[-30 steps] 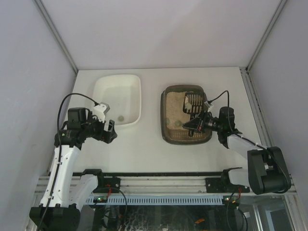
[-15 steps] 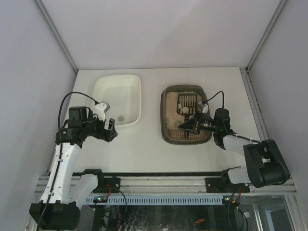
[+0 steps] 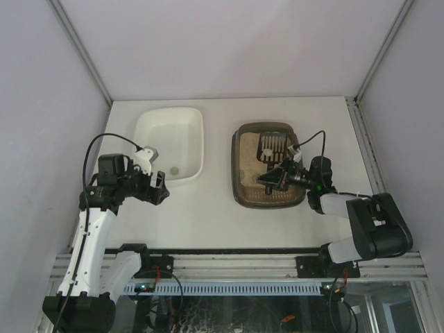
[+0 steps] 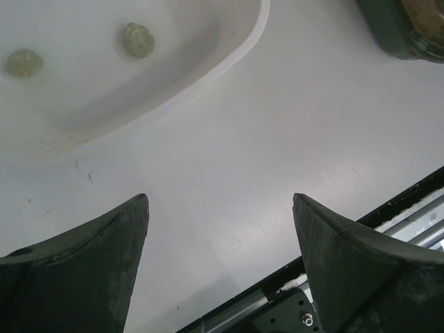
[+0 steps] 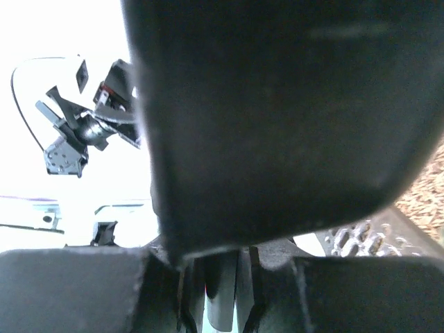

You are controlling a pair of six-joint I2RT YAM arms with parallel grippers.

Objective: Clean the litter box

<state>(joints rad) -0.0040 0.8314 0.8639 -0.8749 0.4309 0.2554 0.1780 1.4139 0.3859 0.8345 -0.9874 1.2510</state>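
Note:
The litter box (image 3: 240, 195), a dark brown tray of beige litter, sits right of centre. My right gripper (image 3: 279, 177) is shut on the handle of a dark slotted scoop (image 3: 269, 146), whose head lies over the litter at the box's far end. In the right wrist view the scoop's dark back (image 5: 277, 104) fills the frame, my right gripper (image 5: 223, 281) clamps its handle, and litter (image 5: 424, 201) shows at the right. My left gripper (image 3: 159, 189) is open and empty over the table by the white tub's near corner; it also shows in the left wrist view (image 4: 218, 208).
The white tub (image 3: 202, 142) stands left of the litter box and holds two greenish clumps (image 4: 139, 39); its rim shows in the left wrist view (image 4: 232, 48). The litter box's corner (image 4: 388, 31) shows at that view's top right. The black rail (image 3: 229, 251) edges the table's near side.
My right wrist has moved a little left along the litter box and the scoop head has turned and shifted left over the litter. The left arm has not moved.

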